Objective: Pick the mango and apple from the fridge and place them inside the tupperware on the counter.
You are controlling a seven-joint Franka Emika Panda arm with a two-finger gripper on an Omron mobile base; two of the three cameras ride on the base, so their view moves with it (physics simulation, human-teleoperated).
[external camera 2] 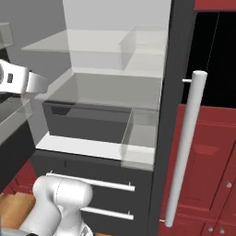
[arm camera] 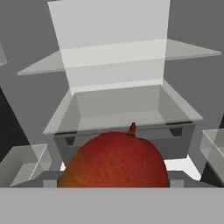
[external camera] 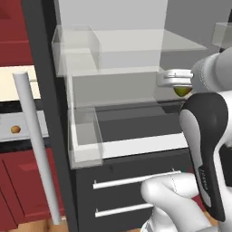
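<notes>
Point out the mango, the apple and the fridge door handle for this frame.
mango (arm camera: pixel 114 161): hand view, middle of its red skin.
apple (external camera: pixel 16 129): left base view, centre of the small fruit sitting in the tray on the counter.
fridge door handle (external camera 2: pixel 186 147): right base view, midway along the grey bar.

A red mango (arm camera: pixel 114 159) with an orange-brown stem, showing yellow-green from the left base camera, hangs before the black-bodied fridge (external camera: pixel 45 90), whose interior is white and pale grey with clear glass shelves (external camera 2: pixel 92 46). Below the shelves, dark drawers (external camera: pixel 131 190) carry silver handles, and a long grey bar handle (external camera 2: pixel 186 147) stands beside the fridge. Left of the fridge, a small orange-yellow apple (external camera: pixel 16 129) lies in light-grey tupperware (external camera: pixel 27 127) on the black table (external camera: pixel 13 107) above dark-red cabinets (external camera: pixel 22 181).
</notes>
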